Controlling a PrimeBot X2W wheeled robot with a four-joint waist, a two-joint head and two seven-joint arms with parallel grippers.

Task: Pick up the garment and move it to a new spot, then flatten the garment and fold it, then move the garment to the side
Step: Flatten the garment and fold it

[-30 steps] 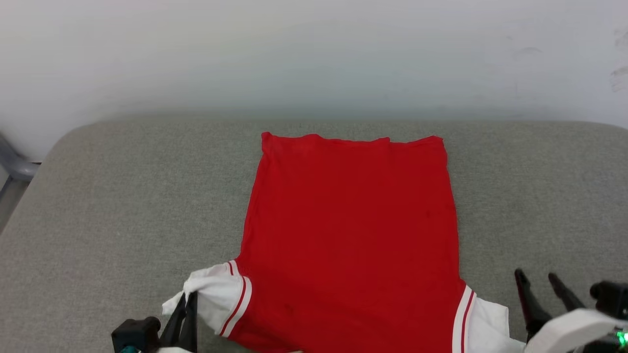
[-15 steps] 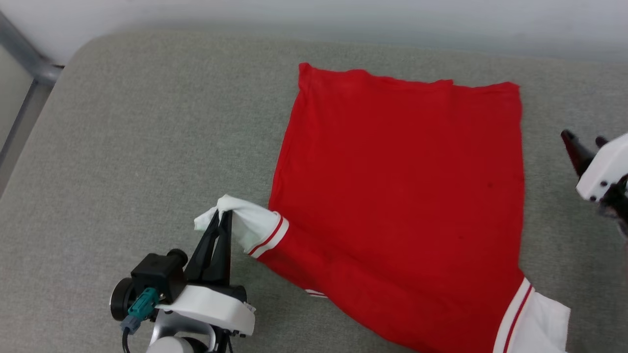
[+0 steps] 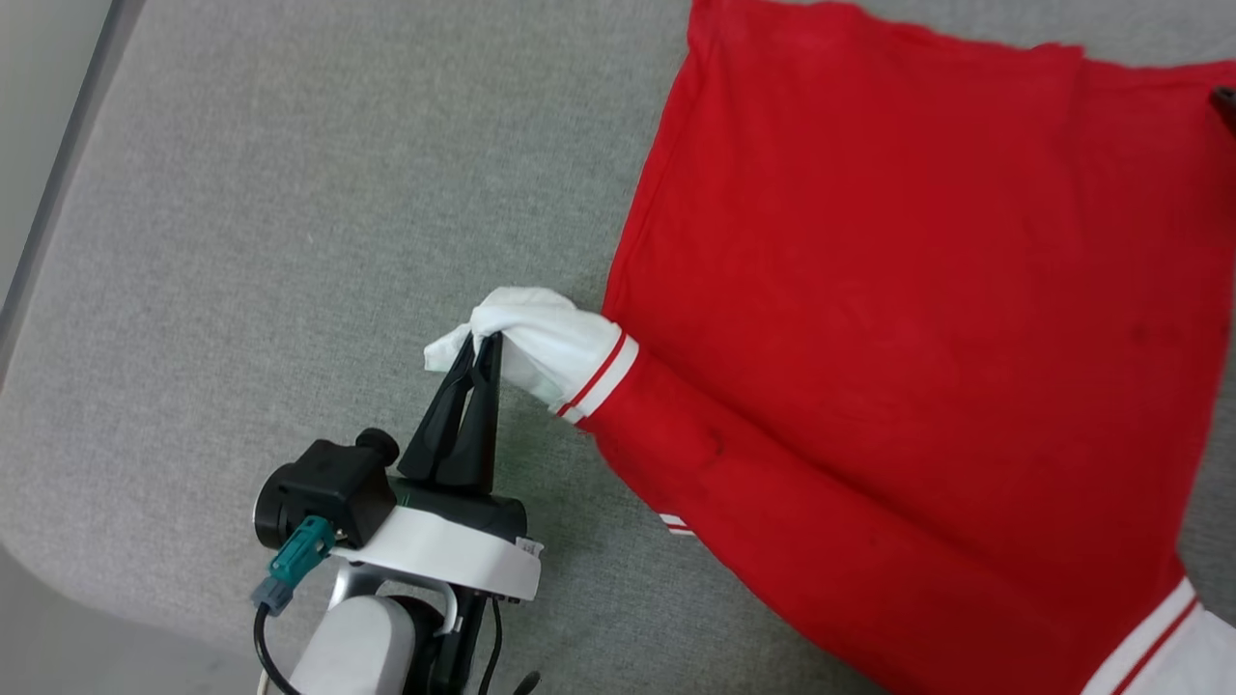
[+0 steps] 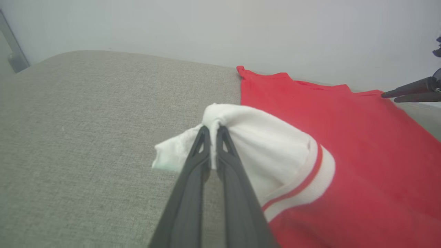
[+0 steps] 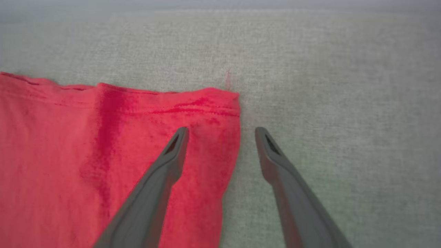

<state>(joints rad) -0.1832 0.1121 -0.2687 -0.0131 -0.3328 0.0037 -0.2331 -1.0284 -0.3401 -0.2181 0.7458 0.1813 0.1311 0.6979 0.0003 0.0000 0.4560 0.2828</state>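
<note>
The red garment (image 3: 917, 290) lies spread back-up on the grey cushion, lettering hidden. My left gripper (image 3: 480, 340) is shut on its white left sleeve (image 3: 541, 347), pinching the bunched fabric just above the cushion; in the left wrist view the gripper (image 4: 213, 129) holds the sleeve (image 4: 268, 148) beside the red body (image 4: 344, 137). My right gripper (image 5: 221, 131) is open over the garment's far right hem corner (image 5: 220, 103), one finger above the red cloth (image 5: 69, 155), the other above bare cushion. One right fingertip (image 3: 1226, 97) shows in the head view.
The grey fabric cushion (image 3: 290, 193) carries everything; its rounded edge runs along the left and lower left, with floor beyond (image 3: 58, 637). A pale wall (image 4: 206, 27) stands behind, and a grey metal frame piece (image 4: 13, 55) sits at the far left.
The head camera has swung down and left. My left gripper kept hold of the white sleeve and moved it at about the same height. My right gripper moved from the near right sleeve to the far hem corner.
</note>
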